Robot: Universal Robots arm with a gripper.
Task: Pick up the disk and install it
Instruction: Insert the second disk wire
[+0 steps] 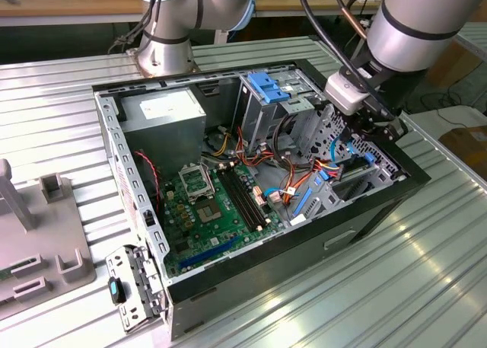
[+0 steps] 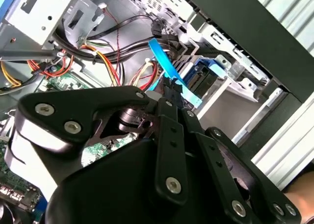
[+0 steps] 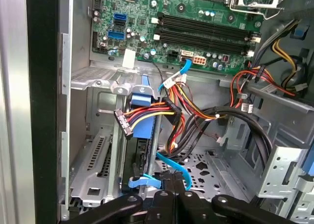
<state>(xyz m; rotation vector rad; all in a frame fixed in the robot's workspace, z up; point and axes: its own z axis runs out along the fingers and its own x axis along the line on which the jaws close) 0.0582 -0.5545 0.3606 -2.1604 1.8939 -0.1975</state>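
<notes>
A robot arm's gripper (image 1: 378,124) reaches into the open computer case (image 1: 396,199) at about three o'clock in the exterior view, beside the tall metal cage (image 1: 268,104); its fingers are closed; the disk (image 3: 143,123), blue-railed, sits down in the drive bay in the first wrist view, among coloured power cables (image 3: 189,106); a thin blue cable (image 2: 172,71) curves just past the gripper.

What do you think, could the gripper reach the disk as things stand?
Probably, though awkwardly: the gripper hangs close above the disk, but a wire bundle and a thin blue cable cross it.
</notes>
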